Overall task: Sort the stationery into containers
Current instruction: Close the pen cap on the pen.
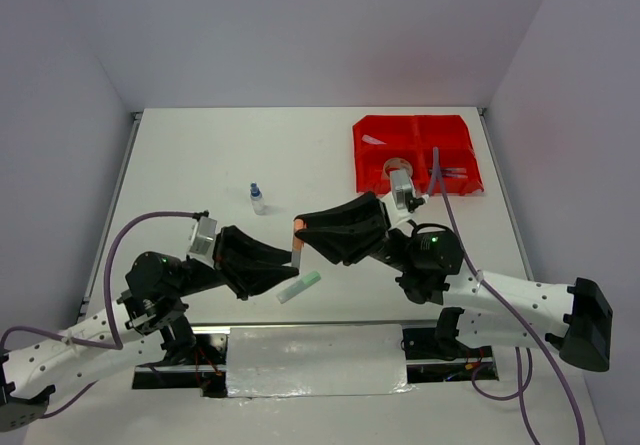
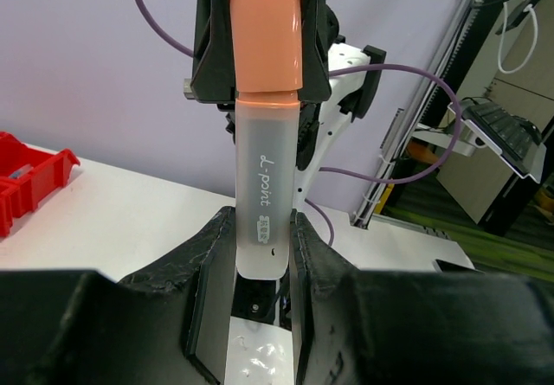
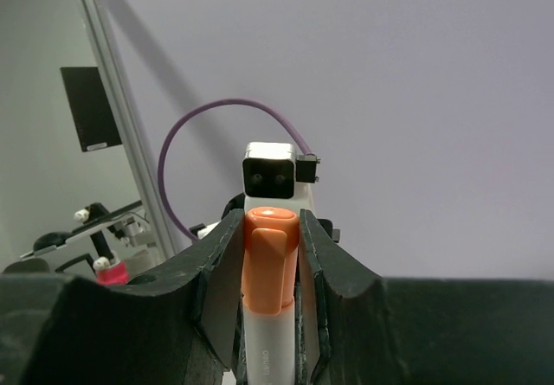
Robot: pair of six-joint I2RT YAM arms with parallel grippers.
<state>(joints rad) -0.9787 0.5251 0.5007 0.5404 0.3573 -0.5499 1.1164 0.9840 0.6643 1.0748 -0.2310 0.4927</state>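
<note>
Both YAM arms are the same build: left arm (image 1: 60,350) and right arm (image 1: 520,300) have white shells with black joints, and a green LED (image 1: 434,237) glows on a joint housing. The left gripper (image 1: 294,263) and right gripper (image 1: 299,228) are chunky matte-black wedges with rough-textured fingers (image 2: 208,264). A purple cable (image 1: 150,215) loops off behind each gripper, by a silver-grey wrist camera (image 1: 203,233).

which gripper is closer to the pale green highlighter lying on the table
Left. The left gripper holds the orange-capped translucent highlighter by its body, high above the table with the pale green highlighter; the right gripper grips the cap end, farther off.
</note>
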